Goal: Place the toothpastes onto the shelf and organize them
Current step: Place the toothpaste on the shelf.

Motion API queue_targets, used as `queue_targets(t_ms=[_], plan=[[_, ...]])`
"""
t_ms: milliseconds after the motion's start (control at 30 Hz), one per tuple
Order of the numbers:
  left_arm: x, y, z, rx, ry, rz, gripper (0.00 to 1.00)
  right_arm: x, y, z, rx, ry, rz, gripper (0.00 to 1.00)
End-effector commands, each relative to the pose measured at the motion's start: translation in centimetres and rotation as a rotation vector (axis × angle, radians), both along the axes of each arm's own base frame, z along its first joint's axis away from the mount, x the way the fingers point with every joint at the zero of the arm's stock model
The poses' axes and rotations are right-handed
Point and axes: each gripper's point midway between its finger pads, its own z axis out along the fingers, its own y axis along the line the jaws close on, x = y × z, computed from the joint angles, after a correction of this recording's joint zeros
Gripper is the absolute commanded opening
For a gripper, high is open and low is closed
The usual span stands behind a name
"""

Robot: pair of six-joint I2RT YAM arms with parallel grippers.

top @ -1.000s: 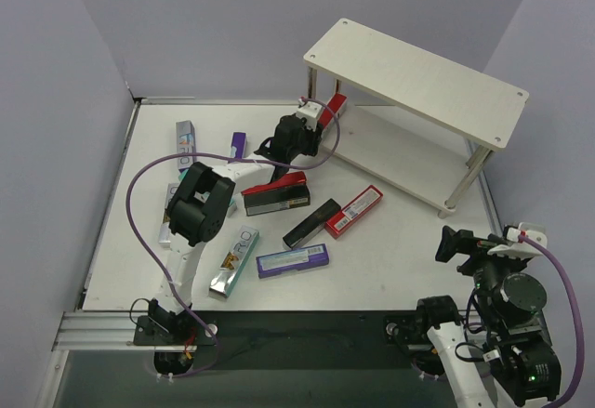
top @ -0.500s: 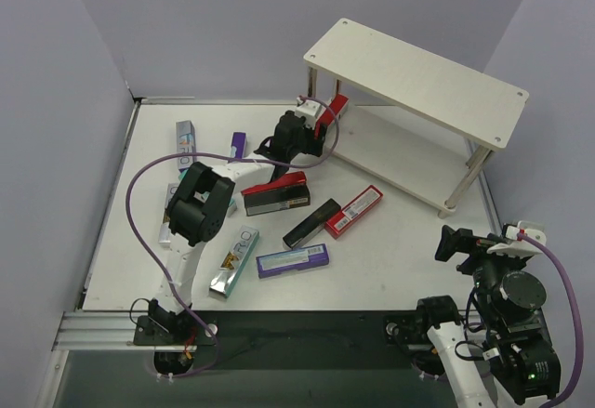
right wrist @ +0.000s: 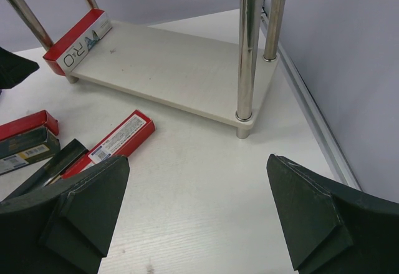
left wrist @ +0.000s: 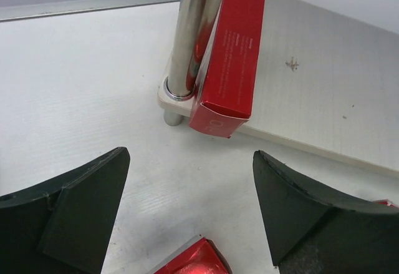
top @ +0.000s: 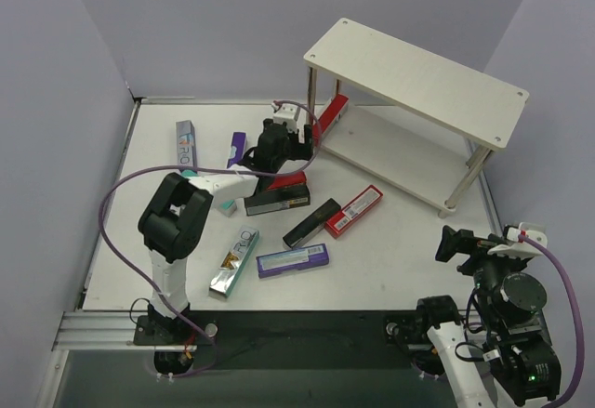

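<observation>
A red toothpaste carton lies on the shelf's lower board, pressed against the front-left metal leg, with its near end overhanging the board's edge. My left gripper hovers just in front of that carton, open and holding nothing. Several more toothpastes lie on the table: a red and black pair, a black one, a red one, a purple one and a silver-teal one. My right gripper stands open near the table's front right.
The shelf's top board overhangs the lower one. A silver carton and a small purple one lie at the back left. A corner of a red carton lies right under my left fingers. Walls close in on both sides.
My left gripper has opened and let go of the red carton, which now rests on the lower board. The left arm has drawn back to the left. The right arm is still.
</observation>
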Motion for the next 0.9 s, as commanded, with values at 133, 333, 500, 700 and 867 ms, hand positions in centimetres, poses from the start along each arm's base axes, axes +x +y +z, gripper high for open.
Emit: queue_targets(t_ms=[133, 333, 500, 700, 867], plan=[[0.9, 1.7, 3.2, -0.068, -0.04, 0.132, 0.91, 0.1, -0.4, 0.6, -0.005, -0.021, -0.022, 1.0], [2.8, 1.0, 2.3, -0.045, -0.018, 0.158, 0.91, 0.3, -0.4, 0.5, -0.025, -0.005, -0.017, 1.0], [3.8, 0.2, 2.2, -0.044, -0.013, 0.151, 0.91, 0.3, -0.6, 0.5, -0.034, -0.002, -0.027, 1.0], [4.7, 0.0, 1.7, -0.039, -0.004, 0.157, 0.9, 0.3, -0.8, 0.5, -0.039, -0.004, -0.034, 1.0], [3.9, 0.6, 2.7, -0.06, -0.008, 0.169, 0.91, 0.2, -0.9, 0.6, -0.039, -0.007, -0.038, 1.0]])
